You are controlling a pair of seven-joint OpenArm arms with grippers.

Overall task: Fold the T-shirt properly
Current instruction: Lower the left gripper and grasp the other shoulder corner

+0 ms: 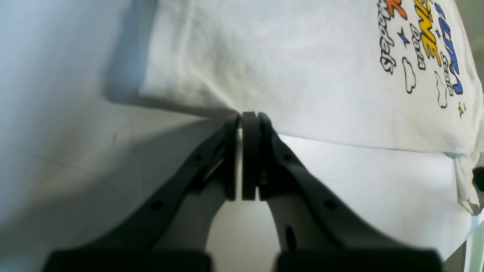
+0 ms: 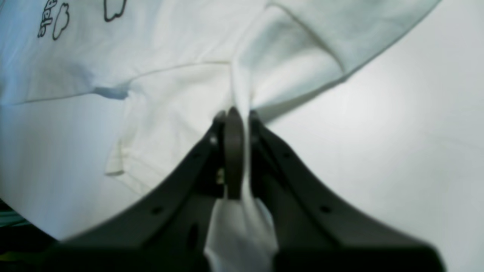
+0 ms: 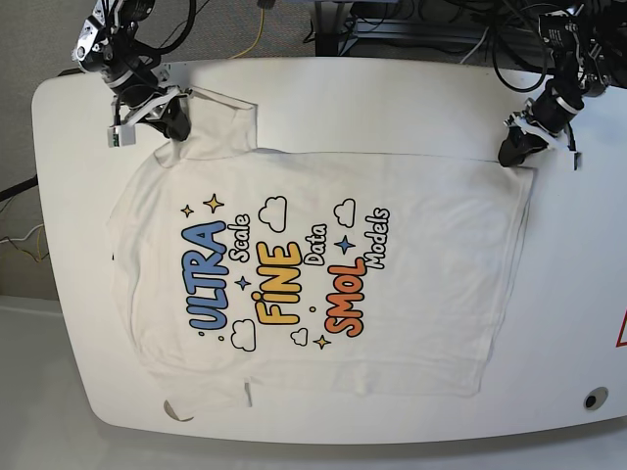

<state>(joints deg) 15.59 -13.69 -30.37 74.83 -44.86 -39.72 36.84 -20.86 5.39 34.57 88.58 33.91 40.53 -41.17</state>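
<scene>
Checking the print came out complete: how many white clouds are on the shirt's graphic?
4 on the T-shirt: one above "FINE", one above "SMOL", one below "ULTRA", one small one between "FINE" and "SMOL". None seems hidden.

T-shirt (image 3: pixel 323 264): large, white, short-sleeved, spread nearly flat, print side up, across the desk (image 3: pixel 411 98). Print reads blue "ULTRA", yellow "FINE", orange "SMOL", with small clouds and stars. Two far corners bunched and lifted slightly; near hem lies flat, lightly wrinkled.
</scene>
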